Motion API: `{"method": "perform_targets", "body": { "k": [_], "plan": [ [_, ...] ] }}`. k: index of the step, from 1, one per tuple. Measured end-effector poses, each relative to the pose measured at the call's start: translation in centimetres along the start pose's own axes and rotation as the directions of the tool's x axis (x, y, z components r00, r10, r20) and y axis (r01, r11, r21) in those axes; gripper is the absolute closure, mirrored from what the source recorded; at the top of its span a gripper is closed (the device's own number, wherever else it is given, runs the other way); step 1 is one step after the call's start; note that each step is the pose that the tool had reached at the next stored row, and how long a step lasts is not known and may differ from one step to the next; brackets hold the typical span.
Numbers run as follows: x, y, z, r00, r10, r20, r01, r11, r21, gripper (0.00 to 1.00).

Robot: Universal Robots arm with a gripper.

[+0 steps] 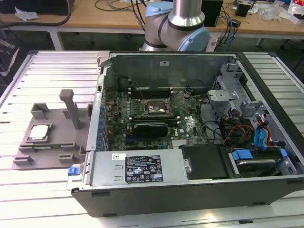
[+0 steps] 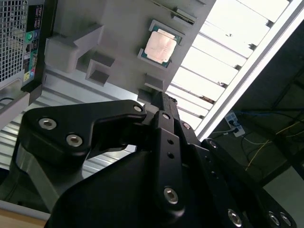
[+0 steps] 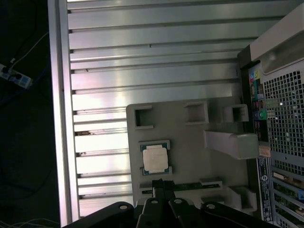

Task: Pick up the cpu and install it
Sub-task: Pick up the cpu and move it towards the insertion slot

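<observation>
The cpu (image 1: 39,132) is a small silver-topped square lying flat in a recess of a grey fixture plate (image 1: 57,124), at the exterior view's left beside the open computer case (image 1: 190,180). Both wrist views look down on the cpu (image 2: 161,46) (image 3: 155,159) from well above. My gripper (image 3: 163,183) (image 2: 161,99) hangs above the plate's edge near the cpu, apart from it. It is shut with nothing in it. Inside the case, the dark square socket frame (image 1: 154,108) sits on the motherboard.
A tall grey post (image 1: 72,108) and several raised blocks stand on the fixture plate around the cpu. A long black card (image 1: 149,127) lies just in front of the socket. Drive bays and cables (image 1: 247,133) crowd the case's right side. Ribbed aluminium table (image 1: 47,71) surrounds everything.
</observation>
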State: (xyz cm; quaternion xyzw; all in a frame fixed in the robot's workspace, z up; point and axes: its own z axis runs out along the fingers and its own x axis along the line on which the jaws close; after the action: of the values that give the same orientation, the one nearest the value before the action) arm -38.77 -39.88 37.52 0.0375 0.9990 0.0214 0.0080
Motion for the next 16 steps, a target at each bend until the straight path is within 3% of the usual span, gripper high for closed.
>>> {"method": "perform_targets", "body": {
  "k": [5,8,9,10,12,16],
  "plan": [
    [-0.02,0.00,0.00,1.0000,0.000,0.0000,0.000,1.0000,0.0000,0.89],
    [-0.02,0.00,0.00,1.0000,0.000,0.0000,0.000,1.0000,0.0000,0.71],
    [-0.03,0.00,0.00,1.0000,0.000,0.0001,0.000,1.0000,0.0000,0.52],
    [-0.04,0.00,0.00,1.0000,0.000,0.0001,0.000,1.0000,0.0000,0.45],
    [-0.05,-0.01,0.05,1.0000,0.000,0.0004,0.000,1.0000,0.0033,0.45],
    [-0.03,-0.03,0.83,1.0000,0.000,0.0002,0.000,1.0000,0.0041,0.45]
  ]
}}
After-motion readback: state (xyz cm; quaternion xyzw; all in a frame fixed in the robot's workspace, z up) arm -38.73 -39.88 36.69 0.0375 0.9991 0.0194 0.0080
